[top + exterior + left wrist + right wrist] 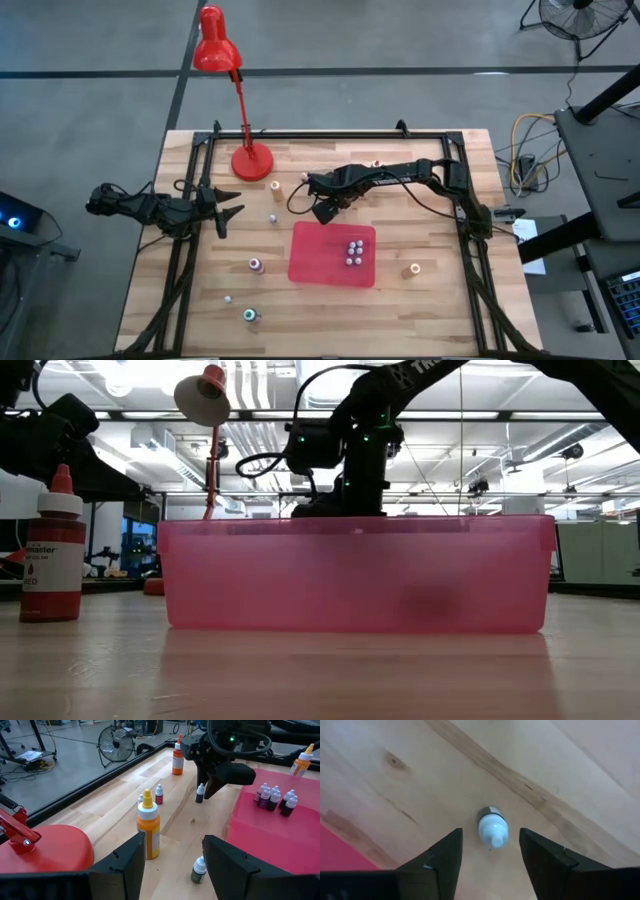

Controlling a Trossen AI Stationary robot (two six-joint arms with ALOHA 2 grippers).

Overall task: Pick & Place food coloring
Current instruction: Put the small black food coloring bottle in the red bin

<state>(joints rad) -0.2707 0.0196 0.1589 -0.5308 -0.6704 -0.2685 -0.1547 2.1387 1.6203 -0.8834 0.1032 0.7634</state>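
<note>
The food coloring bottles are scattered over the wooden table. Several tiny white-capped ones (354, 252) stand in the red tray (312, 262). My right gripper (325, 208) points down, open, over one tiny dark bottle with a white cap (492, 827) that stands upright on the wood just off the tray's far-left corner. Its fingers stand on either side of the cap without touching it. The left wrist view shows that bottle (200, 793) beside the right gripper's fingers (216, 784). My left gripper (232, 212) waits open at the table's left side.
A red lamp's base (252, 160) stands at the far left. Loose bottles on the wood: an orange one (149, 826), a small green one (199, 870), a pink-topped one (256, 265), a green-topped one (250, 316) and a tan one (410, 271). A red bottle (52, 550) stands by the tray (355, 575).
</note>
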